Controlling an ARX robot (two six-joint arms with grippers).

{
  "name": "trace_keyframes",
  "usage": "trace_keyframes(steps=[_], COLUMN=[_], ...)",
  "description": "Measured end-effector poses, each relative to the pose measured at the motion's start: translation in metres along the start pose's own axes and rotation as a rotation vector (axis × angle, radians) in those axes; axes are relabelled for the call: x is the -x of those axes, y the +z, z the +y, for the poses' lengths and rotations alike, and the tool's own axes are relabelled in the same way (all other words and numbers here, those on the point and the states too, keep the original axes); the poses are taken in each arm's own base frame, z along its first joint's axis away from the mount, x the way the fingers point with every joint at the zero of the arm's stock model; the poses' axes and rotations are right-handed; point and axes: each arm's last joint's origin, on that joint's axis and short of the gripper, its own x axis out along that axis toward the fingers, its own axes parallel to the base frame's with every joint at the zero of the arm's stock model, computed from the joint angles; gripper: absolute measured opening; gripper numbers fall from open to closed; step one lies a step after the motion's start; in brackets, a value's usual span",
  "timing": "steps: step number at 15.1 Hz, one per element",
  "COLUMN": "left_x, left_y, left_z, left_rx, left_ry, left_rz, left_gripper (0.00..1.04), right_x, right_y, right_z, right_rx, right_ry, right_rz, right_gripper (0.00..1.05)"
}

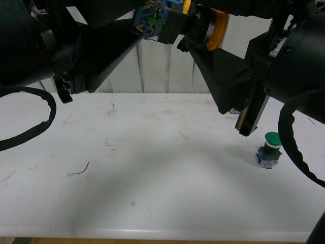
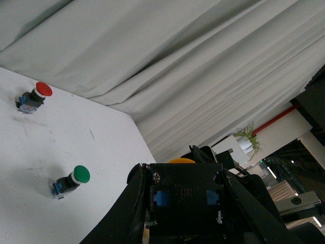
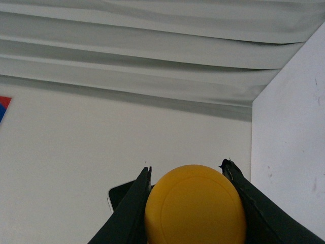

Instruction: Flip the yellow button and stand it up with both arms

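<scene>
The yellow button is held high above the white table, lying sideways, its yellow cap to the right and its blue-grey contact block to the left. My left gripper is shut on the block end; in the left wrist view the dark block fills the jaws with the yellow cap's edge just behind. My right gripper is shut on the cap end; the right wrist view shows the round yellow cap between both fingers.
A green-capped button stands on the table at the right; it also shows in the left wrist view. A red-capped button lies further off. A grey curtain hangs behind the table.
</scene>
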Motion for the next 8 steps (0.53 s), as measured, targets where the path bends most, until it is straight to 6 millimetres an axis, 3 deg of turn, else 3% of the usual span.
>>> trace_keyframes(steps=[5,6,8], left_x=[0.0006,0.0011,0.0016], left_y=[0.0009,0.0015,0.0018], left_z=[0.0009,0.0014,0.0012], left_rx=[0.021,0.019,0.02], left_ry=[0.002,0.005,0.012], left_rz=[0.0,-0.001,0.001], left_gripper=[0.35,0.49,0.56], right_x=[0.0004,0.0003,0.0006], right_y=[0.0021,0.0022,0.0034], right_z=[-0.0004,-0.0013,-0.0031], right_rx=[-0.006,-0.003,-0.001], right_ry=[0.001,-0.001,-0.01], right_rz=[-0.009,-0.007,-0.011], right_gripper=[0.36,0.36,0.36])
